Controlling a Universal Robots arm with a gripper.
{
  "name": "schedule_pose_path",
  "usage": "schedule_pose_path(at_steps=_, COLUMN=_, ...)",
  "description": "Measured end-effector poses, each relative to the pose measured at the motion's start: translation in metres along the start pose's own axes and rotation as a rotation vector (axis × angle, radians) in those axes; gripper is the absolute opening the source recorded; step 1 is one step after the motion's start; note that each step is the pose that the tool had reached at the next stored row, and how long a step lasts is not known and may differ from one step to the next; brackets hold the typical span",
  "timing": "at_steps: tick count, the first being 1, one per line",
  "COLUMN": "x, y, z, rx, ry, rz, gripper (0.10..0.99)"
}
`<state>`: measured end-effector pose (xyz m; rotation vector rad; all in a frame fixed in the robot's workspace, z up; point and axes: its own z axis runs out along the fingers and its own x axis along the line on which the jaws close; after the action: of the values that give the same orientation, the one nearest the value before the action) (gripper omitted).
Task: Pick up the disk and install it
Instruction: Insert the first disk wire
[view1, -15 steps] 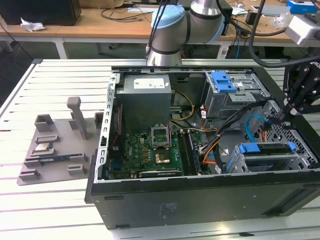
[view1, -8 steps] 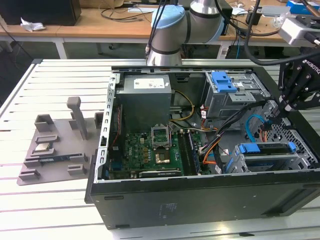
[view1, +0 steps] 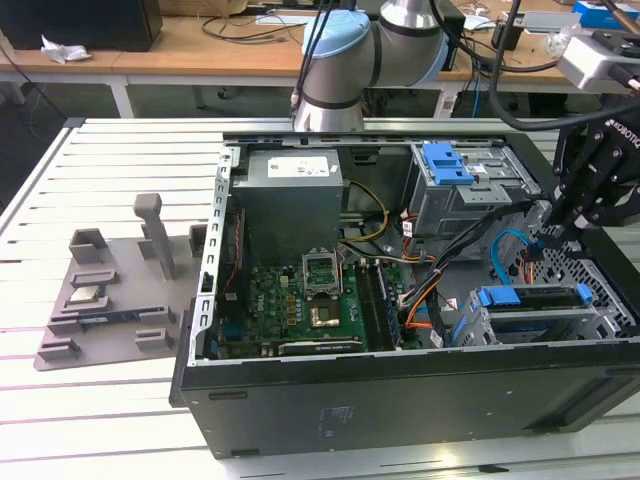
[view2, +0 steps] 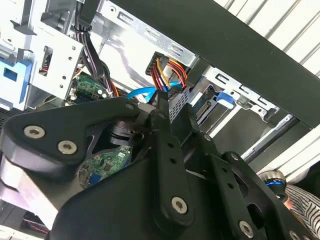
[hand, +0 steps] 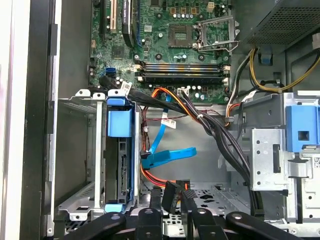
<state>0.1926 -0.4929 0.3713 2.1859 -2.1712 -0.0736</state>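
The disk (view1: 535, 300) lies in the lower drive cage of the open computer case (view1: 400, 400), at the exterior view's right, framed by its blue carrier. In the first wrist view the disk (hand: 120, 160) stands edge-on in the cage under a blue latch. My gripper (view1: 556, 235) reaches down into the case just beyond the cage. Its fingers (hand: 152, 210) are still part open at a black power connector (hand: 170, 195) with red, yellow and orange wires. That connector (view2: 161, 75) sits right at the fingertips in the second wrist view.
A grey power supply (view1: 290, 190), the motherboard (view1: 300, 300) and an upper drive bay (view1: 455, 170) with a blue latch fill the case. A loose blue data cable (hand: 167, 156) and a black cable bundle (hand: 215, 130) cross beside the cage. A grey fixture tray (view1: 110, 290) lies on the table.
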Motion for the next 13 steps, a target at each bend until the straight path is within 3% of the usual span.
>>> schedule_pose_path(at_steps=2, x=-0.001, y=-0.0005, z=0.0064, rx=0.0, ry=0.0117, rz=0.001, gripper=0.302)
schedule_pose_path(at_steps=7, x=-0.0048, y=-0.0011, z=0.013, rx=-0.001, ry=0.0163, rz=0.001, gripper=0.302)
schedule_pose_path(at_steps=10, x=-0.0048, y=-0.0014, z=0.0165, rx=-0.001, ry=0.028, rz=0.002, gripper=0.302)
schedule_pose_path(at_steps=13, x=-0.0047, y=-0.0014, z=0.0165, rx=-0.001, ry=0.0279, rz=0.002, gripper=0.302)
